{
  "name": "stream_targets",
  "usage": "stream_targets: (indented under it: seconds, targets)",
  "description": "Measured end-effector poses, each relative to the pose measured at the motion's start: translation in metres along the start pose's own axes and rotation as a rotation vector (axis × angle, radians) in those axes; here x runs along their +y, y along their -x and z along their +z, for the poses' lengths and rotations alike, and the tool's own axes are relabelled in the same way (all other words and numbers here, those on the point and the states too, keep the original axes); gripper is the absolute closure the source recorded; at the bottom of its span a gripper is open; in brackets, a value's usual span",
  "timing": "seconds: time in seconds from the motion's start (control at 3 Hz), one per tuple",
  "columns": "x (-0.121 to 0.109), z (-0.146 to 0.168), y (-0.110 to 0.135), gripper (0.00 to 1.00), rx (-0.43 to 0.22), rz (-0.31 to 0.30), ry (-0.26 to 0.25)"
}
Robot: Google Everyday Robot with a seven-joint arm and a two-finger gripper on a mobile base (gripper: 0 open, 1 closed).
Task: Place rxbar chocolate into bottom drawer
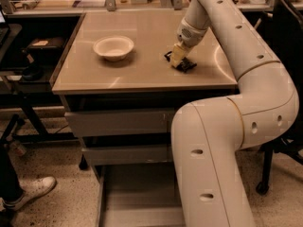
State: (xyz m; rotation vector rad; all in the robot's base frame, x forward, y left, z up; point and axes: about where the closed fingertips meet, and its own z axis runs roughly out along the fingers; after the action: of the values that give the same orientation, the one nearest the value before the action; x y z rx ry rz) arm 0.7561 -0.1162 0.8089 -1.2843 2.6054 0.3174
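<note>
The rxbar chocolate [185, 66], a small black-wrapped bar, lies on the tan tabletop right of centre. My gripper [178, 60] is down on the bar, its pale tip covering most of it, so only dark edges show on either side. The bottom drawer [137, 197] stands pulled out below the table, a shallow grey tray with a flat floor. My white arm crosses in front of the drawer's right part and hides it.
A white bowl [113, 48] sits on the tabletop [142, 79] to the left of the bar. Two grey drawer fronts [118, 122] are closed above the open one. A person's shoe [28, 190] is on the floor at the left, and a chair [284, 79] stands at the right.
</note>
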Motion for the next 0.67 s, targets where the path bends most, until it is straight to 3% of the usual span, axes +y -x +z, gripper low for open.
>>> stream_targets:
  seconds: [0.67]
  targets:
    - [0.0009, -0.0086, 0.0026, 1.0, 0.0, 0.0, 0.0]
